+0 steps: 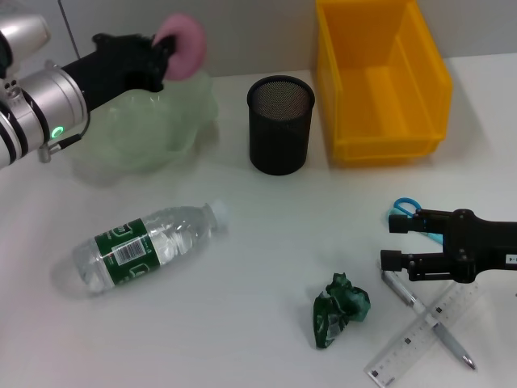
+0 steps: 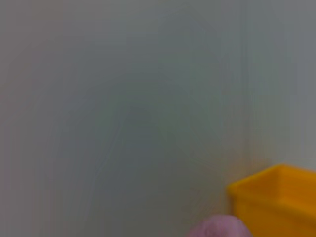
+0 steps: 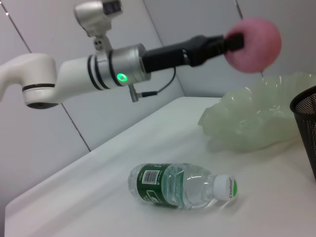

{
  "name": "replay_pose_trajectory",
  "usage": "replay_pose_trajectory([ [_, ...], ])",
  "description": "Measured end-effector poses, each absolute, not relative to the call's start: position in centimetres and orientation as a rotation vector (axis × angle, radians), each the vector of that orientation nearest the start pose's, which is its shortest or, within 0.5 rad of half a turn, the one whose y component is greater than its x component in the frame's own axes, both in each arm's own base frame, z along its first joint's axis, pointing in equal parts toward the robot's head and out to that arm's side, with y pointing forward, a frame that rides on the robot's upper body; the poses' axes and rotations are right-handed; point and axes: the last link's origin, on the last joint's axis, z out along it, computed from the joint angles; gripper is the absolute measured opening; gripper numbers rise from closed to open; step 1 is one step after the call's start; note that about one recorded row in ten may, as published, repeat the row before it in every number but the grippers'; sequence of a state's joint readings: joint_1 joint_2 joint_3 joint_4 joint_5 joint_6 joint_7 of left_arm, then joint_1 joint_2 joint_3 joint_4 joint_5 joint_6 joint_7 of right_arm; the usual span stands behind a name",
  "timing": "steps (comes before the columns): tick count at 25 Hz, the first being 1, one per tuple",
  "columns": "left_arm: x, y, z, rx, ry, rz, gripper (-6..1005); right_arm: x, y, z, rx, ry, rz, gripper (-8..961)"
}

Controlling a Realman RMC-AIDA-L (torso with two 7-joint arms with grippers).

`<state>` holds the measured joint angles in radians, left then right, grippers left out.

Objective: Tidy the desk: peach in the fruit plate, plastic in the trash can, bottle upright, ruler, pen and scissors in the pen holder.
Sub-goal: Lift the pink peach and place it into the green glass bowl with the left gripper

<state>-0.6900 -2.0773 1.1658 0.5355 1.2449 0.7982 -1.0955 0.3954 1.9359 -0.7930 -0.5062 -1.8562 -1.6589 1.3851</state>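
The pink peach (image 1: 182,46) is held in the fingers of the left gripper (image 1: 161,55), which are closed on it, and it is kept in the air above the far edge of the pale green fruit plate (image 1: 145,129); it does not touch the plate. In the right wrist view the peach (image 3: 253,45) is seen clearly above the plate (image 3: 256,116).

The bottle (image 1: 149,245) is lying on its side on the white table (image 1: 242,323), in front of the plate, with its cap turned toward the black mesh pen holder (image 1: 279,124). The holder stands upright just beside the plate, and the yellow bin (image 1: 380,81) is found near it on the other side.

The crumpled green plastic (image 1: 341,308) is lying near the front edge of the table. The right gripper (image 1: 393,240) is held low over the table with its fingers wide apart and nothing between them. Under it, the blue handles of the scissors (image 1: 406,208) are partly seen. The pen (image 1: 428,319) and the clear ruler (image 1: 424,331) are lying crossed just beside it.
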Motion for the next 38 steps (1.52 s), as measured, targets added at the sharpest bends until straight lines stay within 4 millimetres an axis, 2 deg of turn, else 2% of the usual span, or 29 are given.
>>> replay_pose_trajectory([
  [1, -21.1, 44.4, -2.1, -2.200, -0.479, -0.594, 94, 31.4, 28.2, 2.8, -2.712, 0.854, 0.769, 827],
  [11, -23.3, 45.1, -3.2, -2.138, -0.554, -0.382, 109, 31.3, 28.3, 2.8, -2.714, 0.851, 0.771, 826],
  [23, -23.5, 44.9, -3.5, -2.142, -0.565, -0.380, 126, 31.2, 28.5, 2.8, -2.719, 0.844, 0.770, 826],
  [34, -23.6, 45.0, -3.5, -2.136, -0.571, -0.371, 369, 31.2, 28.5, 2.8, -2.717, 0.845, 0.771, 826],
  [38, -23.5, 45.0, -3.5, -2.135, -0.569, -0.370, 538, 31.2, 28.5, 2.8, -2.717, 0.844, 0.772, 826],
])
